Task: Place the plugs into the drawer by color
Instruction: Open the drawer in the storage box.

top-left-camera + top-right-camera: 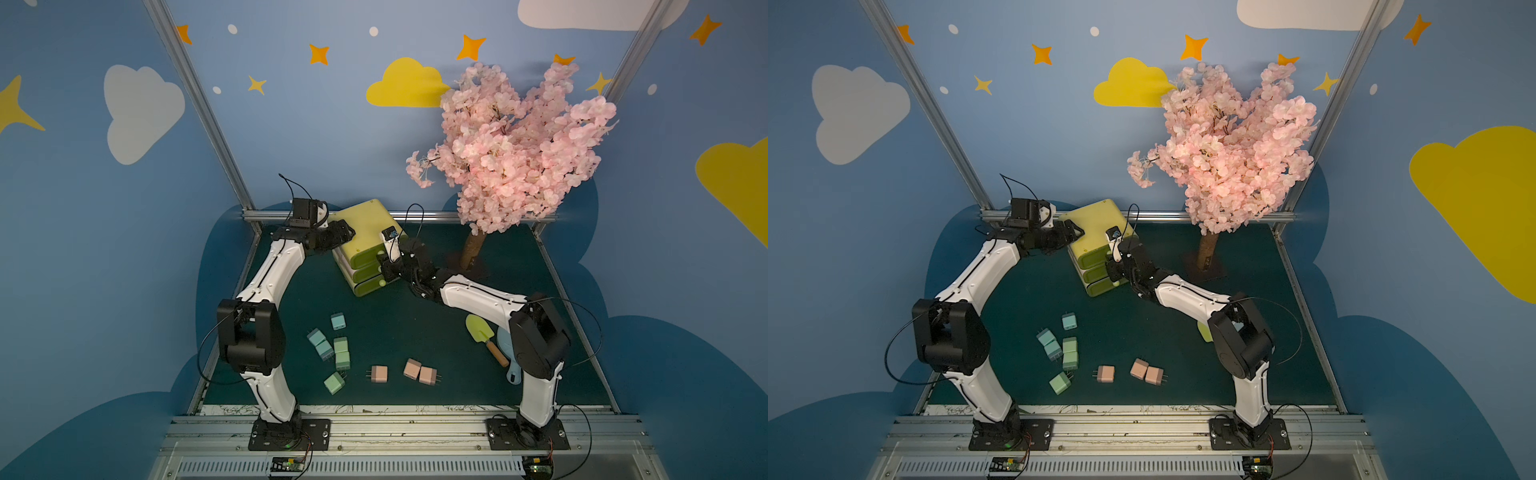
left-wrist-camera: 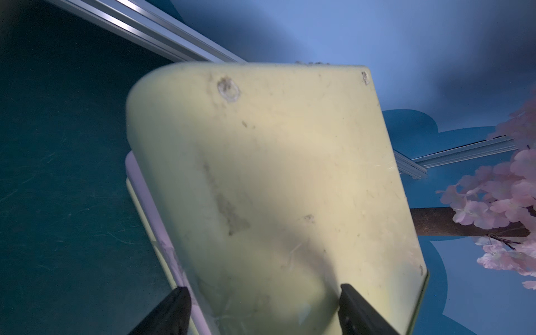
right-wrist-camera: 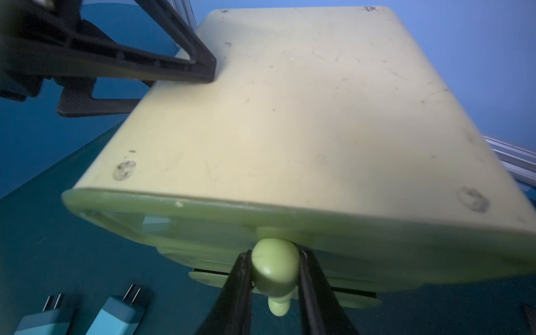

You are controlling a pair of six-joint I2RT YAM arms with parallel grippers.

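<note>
Both top views are lit from overhead, evenly but dimly. The pink tree (image 1: 511,137) catches the brightest light, the dark green surface (image 1: 415,332) stays murky, and the shadow at the tree's foot is soft. The straight frame rails (image 1: 199,104) lean outward toward the edges, as a wide lens makes them.

The wrist views are darker, with a blue cast and dim corners. In the left wrist view the drawer (image 2: 275,174) is blurred, with a broad shadow across its nearer half. In the right wrist view the knob (image 3: 274,266) and the right gripper (image 3: 274,252) look soft, while the blue plugs (image 3: 116,313) read clearer.
</note>
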